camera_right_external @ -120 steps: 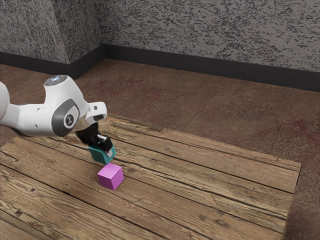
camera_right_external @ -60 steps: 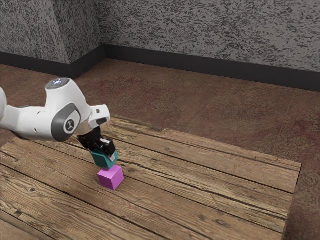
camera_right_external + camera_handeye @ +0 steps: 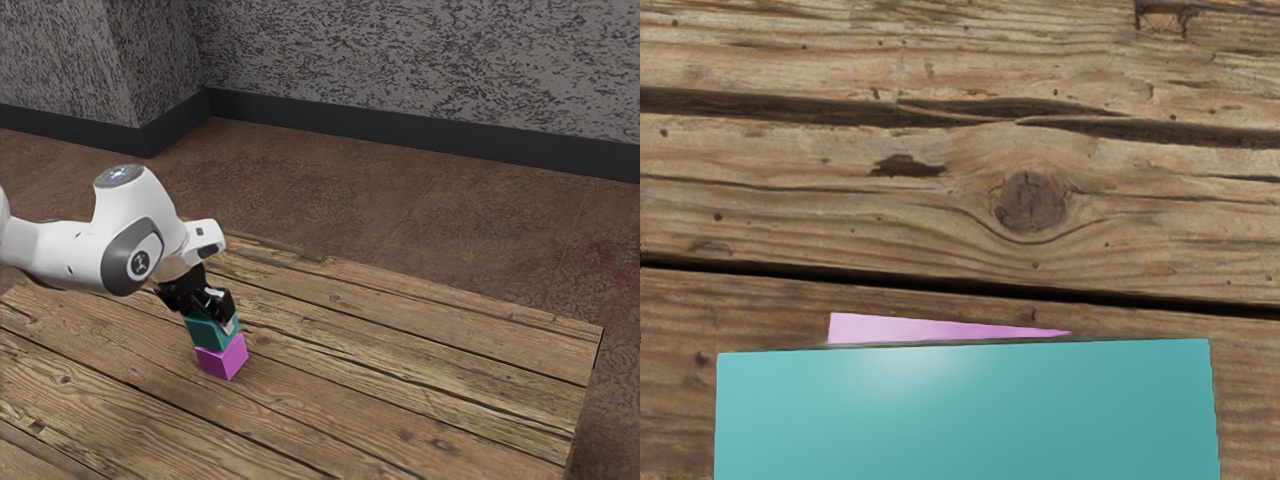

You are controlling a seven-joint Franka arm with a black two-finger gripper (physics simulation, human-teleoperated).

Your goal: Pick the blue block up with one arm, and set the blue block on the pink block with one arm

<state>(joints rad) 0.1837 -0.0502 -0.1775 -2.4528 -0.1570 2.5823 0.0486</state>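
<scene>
A white robot arm [image 3: 90,245] reaches in from the exterior view's left over a rough brown plank table [image 3: 420,390]. Behind it are a reddish-brown floor [image 3: 420,200] and speckled grey walls [image 3: 400,60]. The black two-finger gripper [image 3: 207,308] pinches the blue-green cube block [image 3: 208,330] from two sides. That block sits atop the pink cube block [image 3: 226,358], turned slightly askew to its edges. As a cube, it has no long axis.

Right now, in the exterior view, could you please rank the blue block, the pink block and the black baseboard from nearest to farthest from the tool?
1. blue block, gripped in the tool.
2. pink block, directly under it.
3. black baseboard, along the far wall.
</scene>
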